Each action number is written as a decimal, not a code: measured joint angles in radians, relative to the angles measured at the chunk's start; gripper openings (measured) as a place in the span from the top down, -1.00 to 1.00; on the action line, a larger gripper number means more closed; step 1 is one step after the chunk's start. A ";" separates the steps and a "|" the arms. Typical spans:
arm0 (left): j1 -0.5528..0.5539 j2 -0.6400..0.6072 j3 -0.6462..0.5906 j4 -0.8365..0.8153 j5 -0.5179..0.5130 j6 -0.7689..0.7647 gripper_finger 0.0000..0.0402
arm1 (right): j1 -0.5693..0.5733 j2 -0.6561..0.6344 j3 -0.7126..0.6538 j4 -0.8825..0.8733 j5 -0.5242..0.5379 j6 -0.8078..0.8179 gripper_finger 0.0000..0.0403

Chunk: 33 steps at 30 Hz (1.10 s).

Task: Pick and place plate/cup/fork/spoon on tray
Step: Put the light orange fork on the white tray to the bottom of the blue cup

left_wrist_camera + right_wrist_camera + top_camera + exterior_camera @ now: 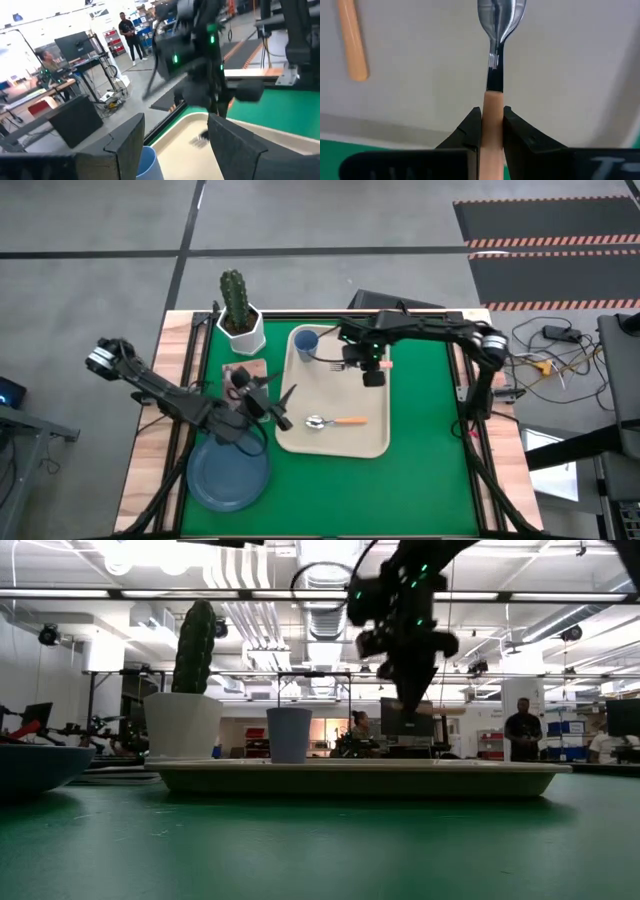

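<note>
**Right gripper carries the fork over the tray**

From above, you see the right gripper (362,360) over the far part of the beige tray (375,442), pinching the fork (338,364), whose tines point toward the cup (306,342) in the tray's far left corner. The spoon (334,421) lies across the tray's near part. The left gripper (262,398) hangs by the tray's left edge, its fingers spread, and the plate (228,475) sits on the green mat (420,480) near its arm. A potted cactus (238,307) stands at the far left.

At table height, the right gripper (410,690) hangs above the tray (350,780), with the cup (289,734) upright on it and the cactus (193,680) beside it.

Your left wrist camera shows its own fingers (235,145) apart, the cup's rim (147,162) between them, and the fork's tines (200,140) above the tray (280,135).

Your right wrist camera shows both fingers (520,132) pressed on the fork's orange handle (493,125); the spoon's handle (352,40) lies off to the side on the tray (420,75).
</note>
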 joint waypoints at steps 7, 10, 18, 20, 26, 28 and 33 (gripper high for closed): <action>0.000 -0.085 -0.041 0.006 0.000 0.002 0.02 | -0.066 0.165 0.074 0.014 -0.008 -0.094 0.82; 0.002 -0.095 -0.048 0.007 0.000 0.024 0.02 | -0.088 0.217 0.104 0.047 -0.009 -0.111 0.82; 0.003 -0.095 -0.048 0.009 0.001 0.053 0.02 | -0.142 0.339 0.195 0.093 0.000 -0.152 0.82; 0.002 -0.095 -0.048 0.011 0.001 0.053 0.02 | -0.153 0.366 0.215 0.094 0.000 -0.152 0.82; 0.003 -0.095 -0.048 0.012 0.001 0.053 0.02 | -0.168 0.407 0.249 0.091 0.005 -0.152 0.77; 0.003 -0.095 -0.048 0.012 0.002 0.053 0.02 | -0.167 0.410 0.251 0.095 0.027 -0.152 0.76; 0.003 -0.095 -0.048 0.011 0.002 0.053 0.02 | -0.167 0.409 0.251 0.109 0.048 -0.153 0.75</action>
